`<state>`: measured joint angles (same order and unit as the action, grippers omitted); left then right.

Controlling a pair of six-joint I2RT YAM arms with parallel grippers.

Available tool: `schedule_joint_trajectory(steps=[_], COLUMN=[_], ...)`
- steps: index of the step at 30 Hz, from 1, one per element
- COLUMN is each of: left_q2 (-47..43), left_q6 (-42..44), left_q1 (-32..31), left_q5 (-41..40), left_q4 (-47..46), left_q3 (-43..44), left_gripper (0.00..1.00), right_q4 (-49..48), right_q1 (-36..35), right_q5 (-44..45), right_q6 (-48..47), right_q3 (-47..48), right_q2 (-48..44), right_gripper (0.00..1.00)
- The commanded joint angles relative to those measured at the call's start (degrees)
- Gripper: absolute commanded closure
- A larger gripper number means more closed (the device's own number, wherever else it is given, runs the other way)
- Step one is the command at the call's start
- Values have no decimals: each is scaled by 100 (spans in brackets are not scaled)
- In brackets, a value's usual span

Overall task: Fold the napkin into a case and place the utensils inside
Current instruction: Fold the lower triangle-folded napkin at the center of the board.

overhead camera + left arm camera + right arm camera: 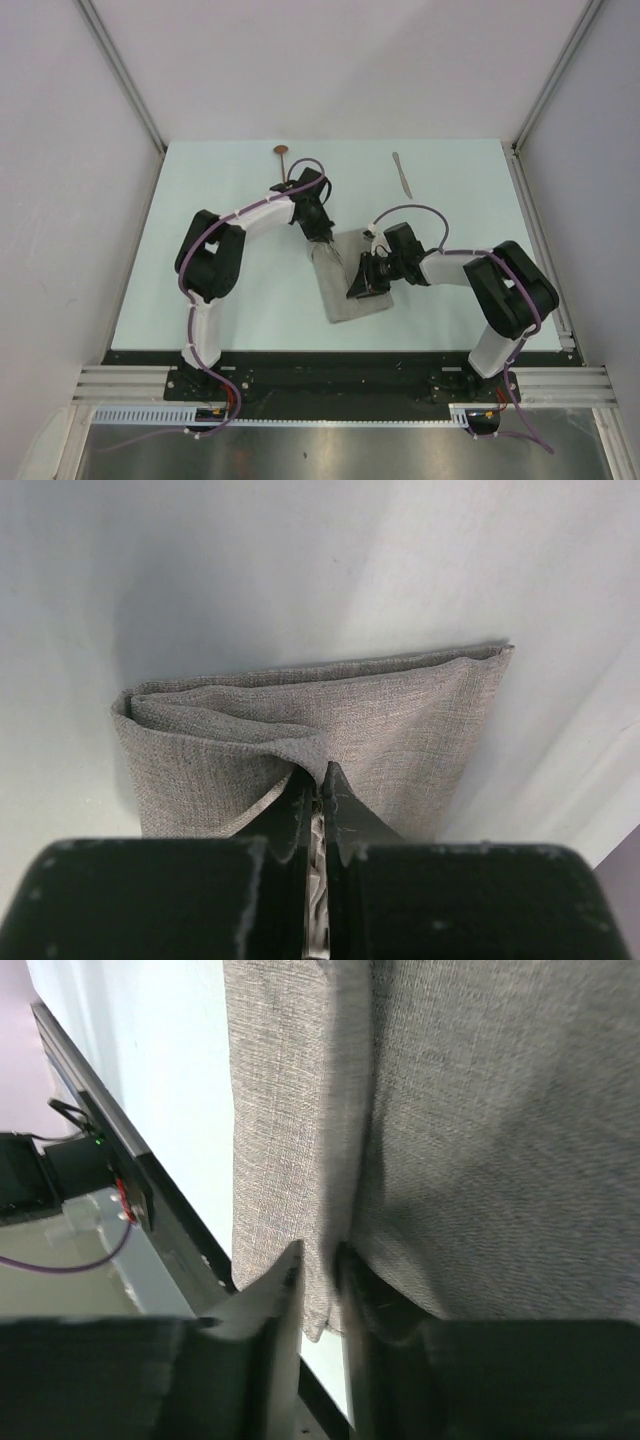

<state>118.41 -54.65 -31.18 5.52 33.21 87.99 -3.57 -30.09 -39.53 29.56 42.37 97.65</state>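
We saw a pale table (250,310) carrying a folded grey napkin (345,300) just off its middle toward five o'clock, a copper-bowled spoon (282,155) at eleven o'clock and a slim silver knife (402,174) at one o'clock, both well apart from the napkin.

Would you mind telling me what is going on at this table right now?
Both arms are folding the napkin. The left claw is pinched shut on a raised fold; the right claw straddles another fold, its grip unclear. The spoon and knife lie untouched near the far edge of the table, not yet inside.
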Motion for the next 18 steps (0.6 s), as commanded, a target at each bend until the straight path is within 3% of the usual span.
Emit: schedule_joint_trajectory(steps=[1, 3, 6, 16, 18], left_q2=[15, 42, 77, 358, 367], left_q6=[-203, -230, -256, -283, -230], left_q1=[-46, -46, -46, -81, -90], left_q5=[-95, -130, -226, -262, -253], left_q4=[-148, -131, -69, -130, -166], left_q3=[245, 280, 324, 465, 474], left_gripper=[100, 100, 100, 99, 95], right_q4=[-310, -668, -1153, -1295, -1155], right_q1=[-190, -234, -314, -147, -77], right_q5=[51, -72, -275, -275, -231], right_q6=[259, 488, 884, 903, 780], right_q3=[-167, -316, -536, -493, -493], right_q2=[27, 26, 88, 448, 396], right_gripper=[84, 94, 99, 100, 100])
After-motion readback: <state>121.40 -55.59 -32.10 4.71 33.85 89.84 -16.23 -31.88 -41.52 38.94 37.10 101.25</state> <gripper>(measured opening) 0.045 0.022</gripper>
